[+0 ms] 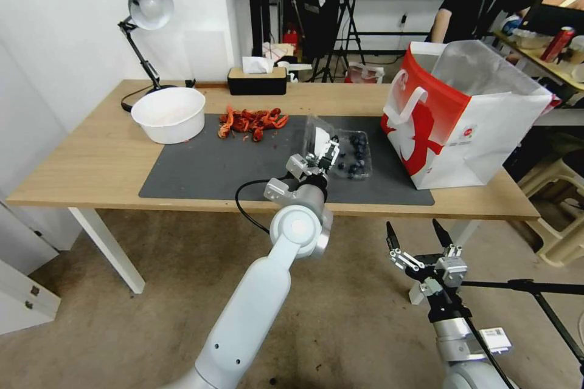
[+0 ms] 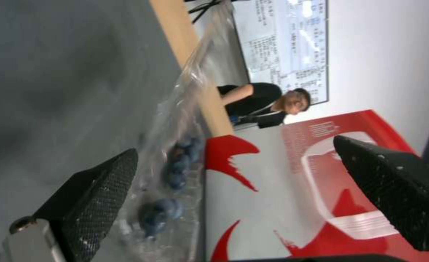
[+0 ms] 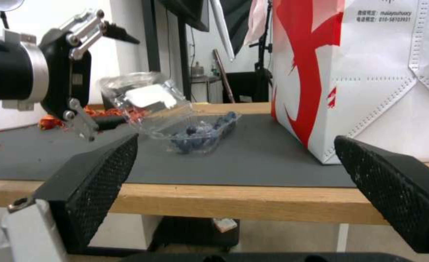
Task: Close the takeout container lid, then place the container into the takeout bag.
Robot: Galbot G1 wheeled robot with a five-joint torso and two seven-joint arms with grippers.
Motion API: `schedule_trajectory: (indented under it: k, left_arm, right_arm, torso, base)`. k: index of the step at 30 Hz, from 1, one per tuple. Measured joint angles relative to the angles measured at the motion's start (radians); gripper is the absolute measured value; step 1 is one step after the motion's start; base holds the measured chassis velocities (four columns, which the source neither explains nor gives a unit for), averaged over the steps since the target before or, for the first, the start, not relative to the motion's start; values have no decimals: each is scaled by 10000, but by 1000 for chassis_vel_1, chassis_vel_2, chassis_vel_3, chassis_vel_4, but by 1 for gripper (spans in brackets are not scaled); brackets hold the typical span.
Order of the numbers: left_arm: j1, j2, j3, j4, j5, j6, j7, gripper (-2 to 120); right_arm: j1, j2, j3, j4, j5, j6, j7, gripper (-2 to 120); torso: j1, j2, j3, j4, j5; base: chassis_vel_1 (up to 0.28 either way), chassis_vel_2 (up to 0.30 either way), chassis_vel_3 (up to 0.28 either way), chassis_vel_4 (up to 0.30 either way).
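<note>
The takeout container [image 1: 354, 158] sat on the dark mat [image 1: 201, 170] toward the right end of the wooden table [image 1: 91, 158], nearer the front edge than the back, blueberries showing through its clear tray; the lid [image 3: 149, 96] stood raised at a slant over the tray's left side, its white label facing outward, not yet shut. The takeout bag [image 1: 486, 127] stood upright at the table's right end, just beside the container, mouth open and foil lining showing. The left gripper [image 1: 322, 155] reached in over the front edge to the lid; its fingers [image 2: 98, 196] were spread wide with nothing between them, one tip above the lid and one below in the right wrist view. The right gripper [image 1: 420, 234] was held out in front of the table's front edge, off the right corner, jaws wide apart and empty.

Judged from here, the risks lay in the closing push; the clamshell looked light and thin, so pressure off the hinge line could slide it across the mat toward the bag, or tip the tray and spill berries. A lid pressed down only on one side might spring back open; an unlatched box could then open on the way into the bag.
</note>
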Motion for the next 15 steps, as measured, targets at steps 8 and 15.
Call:
schedule_trajectory:
  k: [8,15]
  left_arm:
    - [-4,44,-17,-34,-30,15,587,100]
    - [-58,172,-27,-35,-131,139,1202,100]
  right_arm:
    - [-16,56,-18,-18,-57,40,1,100]
    - [-50,69,-23,-33,-88,74,2,100]
  torso:
    - [0,1,0,0,0]
    - [0,2,-1,0,0]
  base:
    - [0,0,0,0]
    - [0,0,0,0]
